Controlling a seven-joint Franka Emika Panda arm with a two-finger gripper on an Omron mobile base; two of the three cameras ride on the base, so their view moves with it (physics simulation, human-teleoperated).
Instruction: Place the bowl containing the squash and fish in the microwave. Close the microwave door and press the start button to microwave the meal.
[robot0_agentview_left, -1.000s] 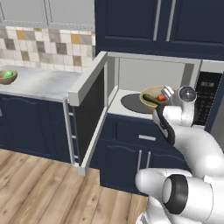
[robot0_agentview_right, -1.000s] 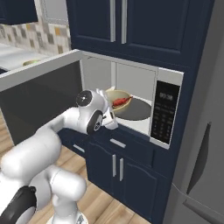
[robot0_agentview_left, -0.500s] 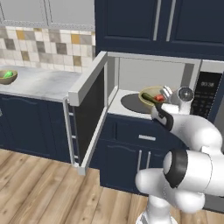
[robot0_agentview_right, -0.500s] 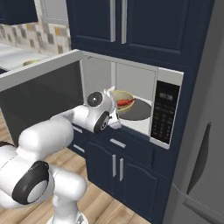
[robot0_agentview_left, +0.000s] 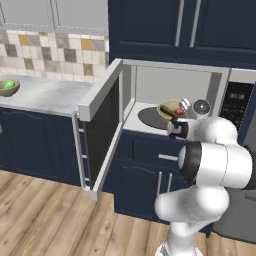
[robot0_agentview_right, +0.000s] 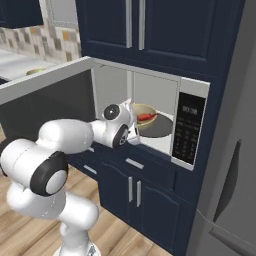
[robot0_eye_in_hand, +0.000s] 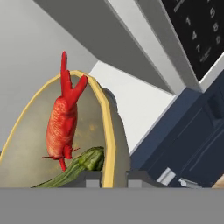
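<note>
The microwave door (robot0_agentview_left: 100, 131) stands swung wide at the left, as it did a second ago, so closing it comes later. Over that second the arm has stretched forward and carried the bowl (robot0_agentview_left: 170, 109) deeper into the microwave (robot0_agentview_right: 150, 107), from its front edge to above the dark turntable (robot0_agentview_left: 151, 117). That likely puts the placing step near its end, with only the lowering and letting go left.

The gripper (robot0_eye_in_hand: 114, 176) is pinching the bowl's near rim, one finger inside and one outside. The bowl is shallow and tan with a yellow rim. The red fish (robot0_eye_in_hand: 62, 121) lies tail up beside the dark green squash (robot0_eye_in_hand: 76, 169).
</note>
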